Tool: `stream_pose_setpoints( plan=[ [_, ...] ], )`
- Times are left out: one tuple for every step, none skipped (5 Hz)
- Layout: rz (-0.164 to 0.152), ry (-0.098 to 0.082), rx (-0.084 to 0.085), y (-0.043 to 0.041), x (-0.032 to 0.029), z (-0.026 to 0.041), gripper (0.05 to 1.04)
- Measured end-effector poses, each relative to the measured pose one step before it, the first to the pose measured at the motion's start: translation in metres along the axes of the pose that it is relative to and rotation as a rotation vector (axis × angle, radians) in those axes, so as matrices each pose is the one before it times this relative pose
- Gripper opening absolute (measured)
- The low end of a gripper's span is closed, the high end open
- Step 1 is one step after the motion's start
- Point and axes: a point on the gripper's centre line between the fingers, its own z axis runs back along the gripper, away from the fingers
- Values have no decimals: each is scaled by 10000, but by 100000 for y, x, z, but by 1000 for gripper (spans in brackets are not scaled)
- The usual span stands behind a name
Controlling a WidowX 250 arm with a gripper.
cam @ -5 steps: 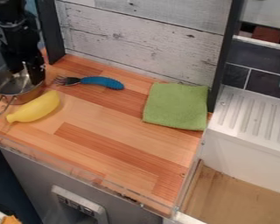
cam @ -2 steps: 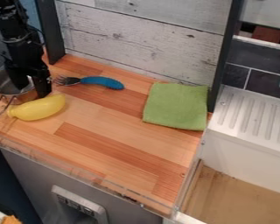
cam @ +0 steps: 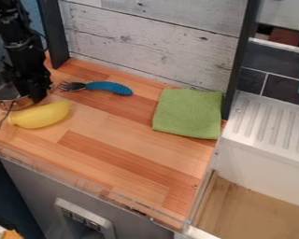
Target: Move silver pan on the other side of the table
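Note:
The black gripper [cam: 32, 95] hangs at the left end of the table, at the right side of the silver pan [cam: 3, 89]. Its fingers are close together on the pan's rim, shut on it. Part of the pan is hidden behind them, and its wire handle points toward the front edge. The wooden table [cam: 124, 140] carries the pan at its far left.
A yellow banana [cam: 41, 115] lies just in front of the pan. Behind it to the right is a fork with a blue handle [cam: 108, 87]. A green cloth [cam: 188, 113] lies at the right, near the white drying rack [cam: 270, 123].
The gripper came down and to the right onto the pan's right side, and its fingers drew together there. The banana turned and shifted slightly right; the pan's handle swung a little.

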Motion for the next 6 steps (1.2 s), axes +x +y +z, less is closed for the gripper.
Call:
stream_pose_setpoints(
  plan=[
    [54,203,175,403,-142,-452,150],
    [162,105,237,540,53,-94,92],
    [5,-36,28,145,181,61,91],
    [-224,18,-144,-6,-20,751,91],
    [-273,-800,634,870,379,4553,83],
    [67,-558,-65,-777,-554,4157,79]
  ],
)
